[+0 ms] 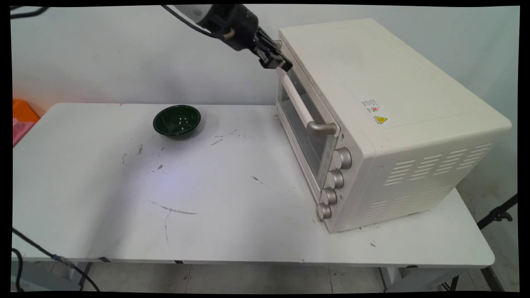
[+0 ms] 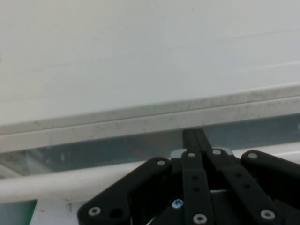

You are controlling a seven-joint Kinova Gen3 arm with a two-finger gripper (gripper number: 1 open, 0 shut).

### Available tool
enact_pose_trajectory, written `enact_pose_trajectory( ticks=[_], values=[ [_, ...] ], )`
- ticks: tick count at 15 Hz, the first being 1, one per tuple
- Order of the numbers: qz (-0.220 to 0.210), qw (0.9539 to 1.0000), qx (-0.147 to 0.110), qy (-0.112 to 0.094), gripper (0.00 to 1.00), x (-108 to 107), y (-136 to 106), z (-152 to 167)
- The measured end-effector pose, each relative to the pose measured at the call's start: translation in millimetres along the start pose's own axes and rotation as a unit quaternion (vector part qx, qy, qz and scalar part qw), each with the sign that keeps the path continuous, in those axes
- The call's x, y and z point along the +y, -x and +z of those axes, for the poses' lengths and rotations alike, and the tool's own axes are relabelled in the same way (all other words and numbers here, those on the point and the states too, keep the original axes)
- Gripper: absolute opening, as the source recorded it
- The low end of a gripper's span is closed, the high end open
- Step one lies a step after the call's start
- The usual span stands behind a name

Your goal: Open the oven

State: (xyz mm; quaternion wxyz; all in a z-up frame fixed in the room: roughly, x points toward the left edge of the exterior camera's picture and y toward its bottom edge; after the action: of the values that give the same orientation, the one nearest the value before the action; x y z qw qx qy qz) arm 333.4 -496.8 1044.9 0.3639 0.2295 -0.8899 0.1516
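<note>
A cream toaster oven (image 1: 393,103) stands on the right of the white table (image 1: 207,198), its glass door facing left and closed. My gripper (image 1: 280,64) is shut, and its tips are moving near the door's upper far corner, just above the far end of the white bar handle (image 1: 298,101). In the hand view the two fingers lie together at the gripper (image 2: 196,138), reaching over the gap between the handle and the oven's top edge (image 2: 140,123). The handle (image 2: 70,180) runs below it, in front of the glass (image 2: 93,152). Nothing is held.
A dark green bowl (image 1: 177,120) sits empty at the table's far left centre. Several round knobs (image 1: 335,179) line the oven's near front. An orange and pink thing (image 1: 22,118) lies off the table's left edge.
</note>
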Motion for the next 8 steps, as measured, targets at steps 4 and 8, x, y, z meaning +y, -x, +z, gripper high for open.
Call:
enact_pose_trajectory(
  ticks=[4,8],
  values=[
    [0.007,0.9999,-0.007,-0.003,0.0,0.1,-2.0,16.4],
    [0.015,0.9998,-0.016,-0.006,0.0,-0.2,-2.3,29.0]
  ],
)
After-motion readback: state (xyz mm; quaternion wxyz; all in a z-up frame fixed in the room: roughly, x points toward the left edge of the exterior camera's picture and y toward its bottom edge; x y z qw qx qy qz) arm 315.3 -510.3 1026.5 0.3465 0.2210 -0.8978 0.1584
